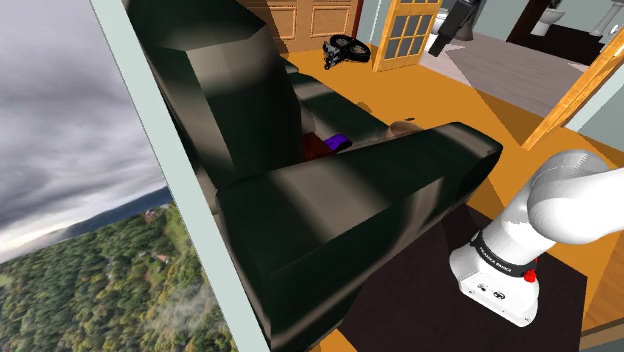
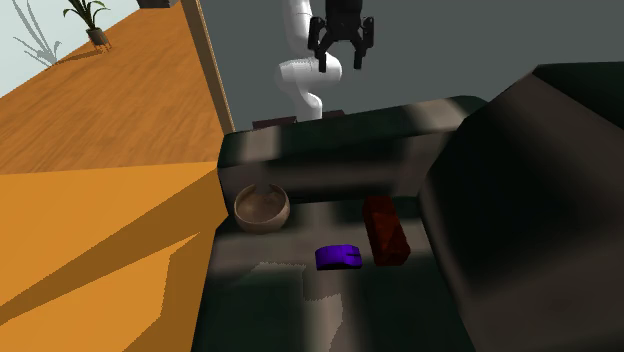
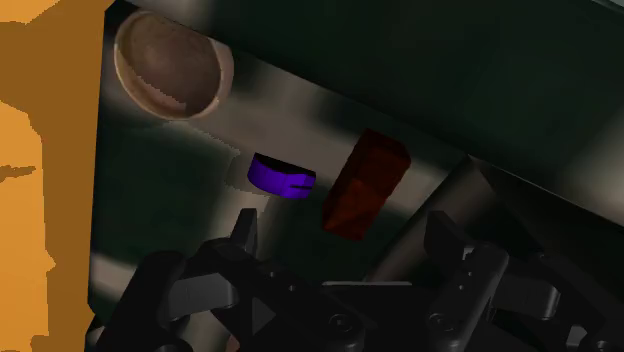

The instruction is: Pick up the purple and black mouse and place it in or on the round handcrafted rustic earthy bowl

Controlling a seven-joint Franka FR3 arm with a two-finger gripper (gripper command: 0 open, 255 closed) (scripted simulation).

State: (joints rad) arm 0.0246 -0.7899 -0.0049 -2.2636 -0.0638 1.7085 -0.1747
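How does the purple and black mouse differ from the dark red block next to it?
The purple and black mouse is low and rounded; the dark red rectangular block is boxy and longer. The mouse lies nearer the round brown bowl than the block does. Both rest on the dark sofa seat, apart, untouched by the open tool.
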